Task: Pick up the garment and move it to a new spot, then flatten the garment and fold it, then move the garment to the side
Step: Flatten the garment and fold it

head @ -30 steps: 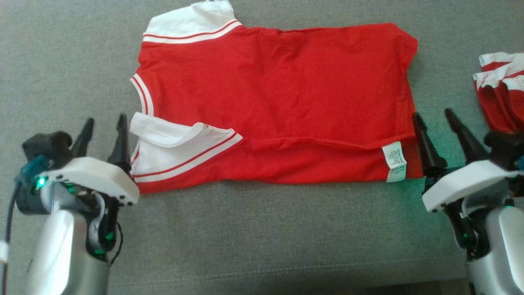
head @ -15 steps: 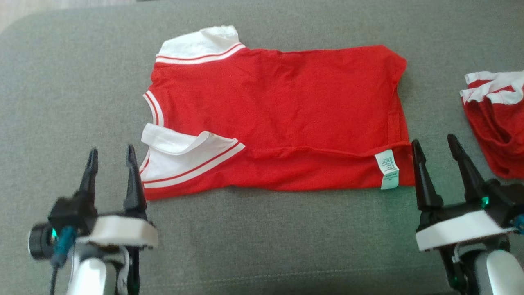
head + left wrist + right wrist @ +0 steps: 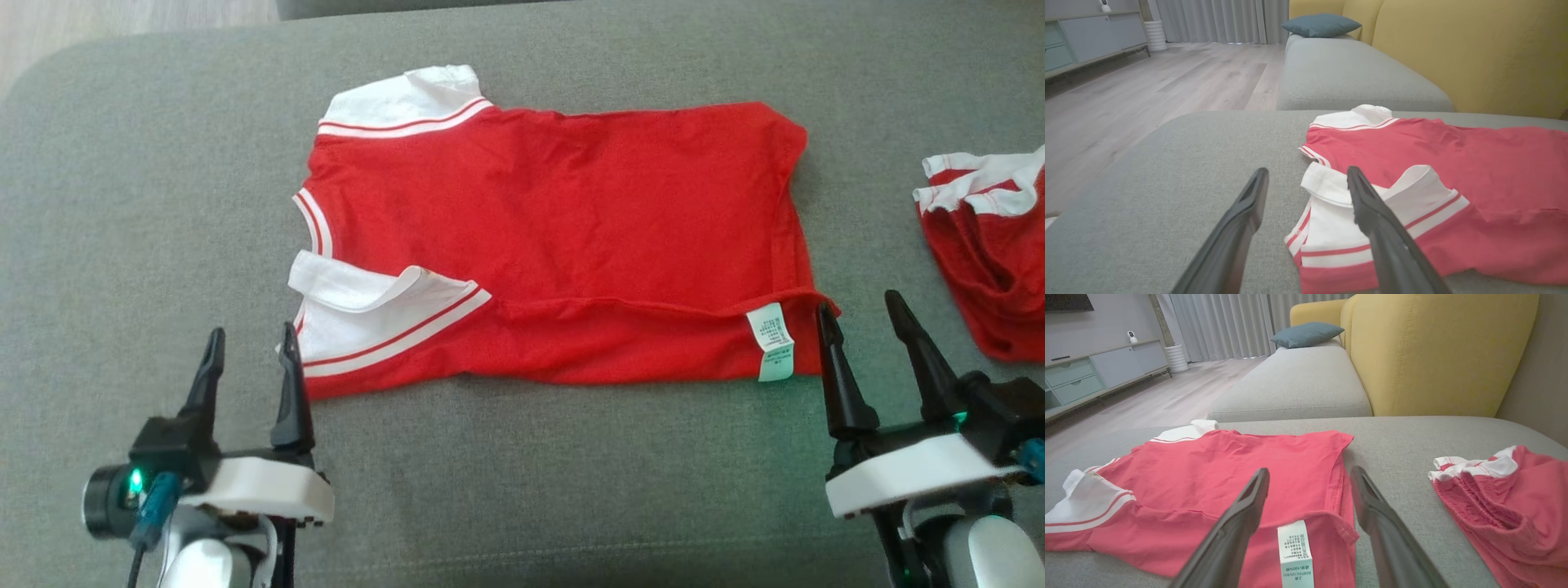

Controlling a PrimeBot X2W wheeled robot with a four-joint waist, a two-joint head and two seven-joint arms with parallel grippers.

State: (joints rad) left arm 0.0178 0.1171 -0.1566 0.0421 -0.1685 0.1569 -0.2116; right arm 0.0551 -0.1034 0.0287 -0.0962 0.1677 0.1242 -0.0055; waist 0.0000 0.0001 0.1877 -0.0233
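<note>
Grey woven seat cushion (image 3: 522,482) carries everything under the head camera; a strip of pale wood floor (image 3: 122,20) shows past its far left corner. Left gripper (image 3: 251,331) sits at lower left, fingers spread wide and nothing between them. Its inner finger lines up with the edge of the near white sleeve (image 3: 375,314); I cannot confirm contact from either view. The garment (image 3: 555,229), a red shirt with white, red-striped sleeves, lies flat on the middle of the cushion with the collar end toward my left and the hem toward my right. The far sleeve (image 3: 400,102) is spread out at the upper left. The near sleeve is folded inward over the red body, and a long crease runs from it toward the hem. A white care label (image 3: 770,341) sits on the near hem corner, printed side up. Right gripper (image 3: 859,302) is at lower right, fingers likewise apart and empty. Its inner fingertip is just beside that hem corner, and in the right wrist view the label falls between the two fingers. Further right, well apart from the shirt, a second red piece (image 3: 992,261) with a white band lies crumpled at the frame edge.
</note>
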